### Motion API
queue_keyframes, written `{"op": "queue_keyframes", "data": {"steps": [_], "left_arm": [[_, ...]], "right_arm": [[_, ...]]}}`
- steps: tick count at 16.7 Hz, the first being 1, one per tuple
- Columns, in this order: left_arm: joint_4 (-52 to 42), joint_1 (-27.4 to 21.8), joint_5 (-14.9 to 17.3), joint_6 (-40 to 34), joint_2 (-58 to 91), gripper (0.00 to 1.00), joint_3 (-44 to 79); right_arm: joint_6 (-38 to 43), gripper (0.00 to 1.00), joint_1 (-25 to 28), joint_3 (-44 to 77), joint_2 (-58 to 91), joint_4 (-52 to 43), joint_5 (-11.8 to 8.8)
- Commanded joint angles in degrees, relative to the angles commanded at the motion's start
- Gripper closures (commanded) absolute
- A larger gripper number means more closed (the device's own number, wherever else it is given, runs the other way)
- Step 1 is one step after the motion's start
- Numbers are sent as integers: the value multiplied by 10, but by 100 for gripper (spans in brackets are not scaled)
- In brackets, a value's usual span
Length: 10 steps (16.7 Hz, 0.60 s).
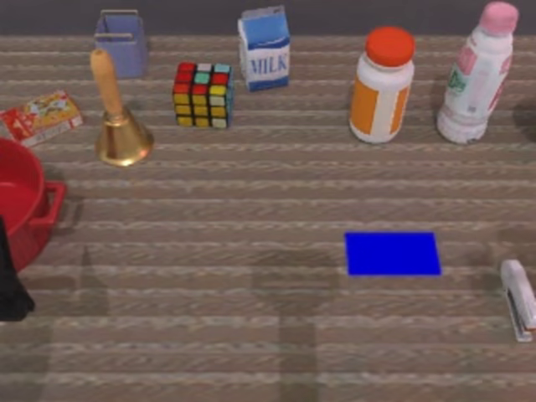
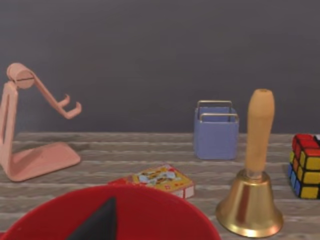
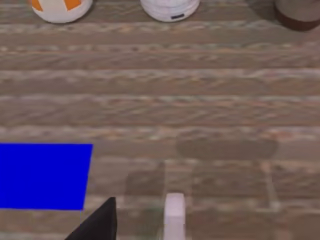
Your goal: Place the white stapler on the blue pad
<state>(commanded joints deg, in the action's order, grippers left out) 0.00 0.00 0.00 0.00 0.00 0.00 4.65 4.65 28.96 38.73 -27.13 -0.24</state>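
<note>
The white stapler (image 1: 517,299) lies flat on the table at the far right edge, lengthwise toward the front. The blue pad (image 1: 392,254) lies a short way to its left and slightly farther back. In the right wrist view the stapler's tip (image 3: 174,214) shows just beside the pad (image 3: 44,176). My right gripper (image 3: 150,235) hovers above the stapler, open and holding nothing. Only one dark finger (image 3: 102,225) shows, on the pad's side. The right gripper is out of the top view. My left gripper (image 1: 12,289) stays parked at the far left, over the red pot, open.
Along the back stand a purple basket (image 1: 121,42), brass bell (image 1: 120,126), Rubik's cube (image 1: 202,95), milk carton (image 1: 265,48), orange-capped bottle (image 1: 383,84) and pink-capped bottle (image 1: 477,75). A red pot (image 1: 25,209) and card box (image 1: 40,117) sit at the left, a pink stand (image 2: 30,130) behind.
</note>
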Motion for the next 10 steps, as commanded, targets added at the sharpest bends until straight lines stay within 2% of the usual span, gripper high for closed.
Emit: {"op": "queue_keyframes", "data": {"steps": [5,10], "left_arm": [[0,0,0,0,0,0,0],[0,0,0,0,0,0,0]], "right_arm": [[28,0,28,179,283,-179,3],[52,0,51,324,476,-313,2]]}}
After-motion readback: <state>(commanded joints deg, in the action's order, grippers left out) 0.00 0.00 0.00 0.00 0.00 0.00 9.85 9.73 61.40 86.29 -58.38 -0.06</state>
